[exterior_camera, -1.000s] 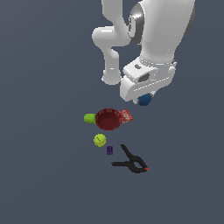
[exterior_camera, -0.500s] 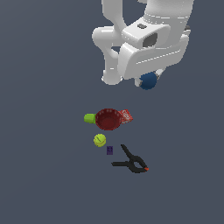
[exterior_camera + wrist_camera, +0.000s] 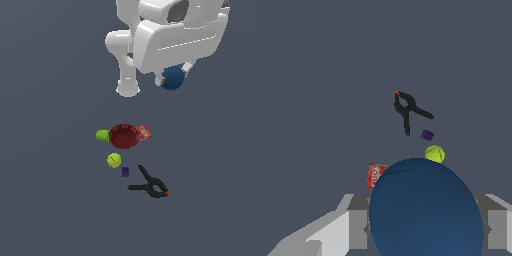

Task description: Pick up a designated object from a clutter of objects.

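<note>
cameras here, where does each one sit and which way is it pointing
Exterior view: off the arm, high up, looking down on the floor; shows the white arm, the blue ball in the gripper, and the bowl and green cup.
Wrist view: on the wrist, looking past the gripper and ball to the floor below; grey fingers show.
Shared: blue ball, tennis ball, purple cube, black clamp, red box.

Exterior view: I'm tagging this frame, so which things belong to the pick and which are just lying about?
In the job:
blue ball
gripper, shut on it

Lying about:
red bowl
green cup
red box
tennis ball
purple cube
black clamp
</note>
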Robot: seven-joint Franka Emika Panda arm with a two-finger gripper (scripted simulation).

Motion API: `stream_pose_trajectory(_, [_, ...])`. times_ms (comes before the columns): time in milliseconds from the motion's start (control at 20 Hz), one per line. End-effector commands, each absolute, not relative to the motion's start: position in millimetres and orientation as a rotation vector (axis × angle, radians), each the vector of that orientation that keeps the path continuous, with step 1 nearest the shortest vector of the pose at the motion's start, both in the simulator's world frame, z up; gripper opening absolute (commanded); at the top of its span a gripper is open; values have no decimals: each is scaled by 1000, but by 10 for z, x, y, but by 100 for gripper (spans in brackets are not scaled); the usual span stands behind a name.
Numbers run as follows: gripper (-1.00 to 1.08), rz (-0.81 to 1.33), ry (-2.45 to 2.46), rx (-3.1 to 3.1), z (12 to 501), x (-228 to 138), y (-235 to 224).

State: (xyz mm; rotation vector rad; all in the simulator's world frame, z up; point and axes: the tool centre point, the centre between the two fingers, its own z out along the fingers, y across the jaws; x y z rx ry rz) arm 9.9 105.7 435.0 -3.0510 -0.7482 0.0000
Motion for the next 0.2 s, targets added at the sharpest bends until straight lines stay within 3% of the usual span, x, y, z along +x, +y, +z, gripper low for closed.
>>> stream_pose_trajectory(0, [-100,0,-748,-3051,4401,110,1053])
stream_pose_trajectory(150, [-100,0,-748,-3051,4416,115,1052])
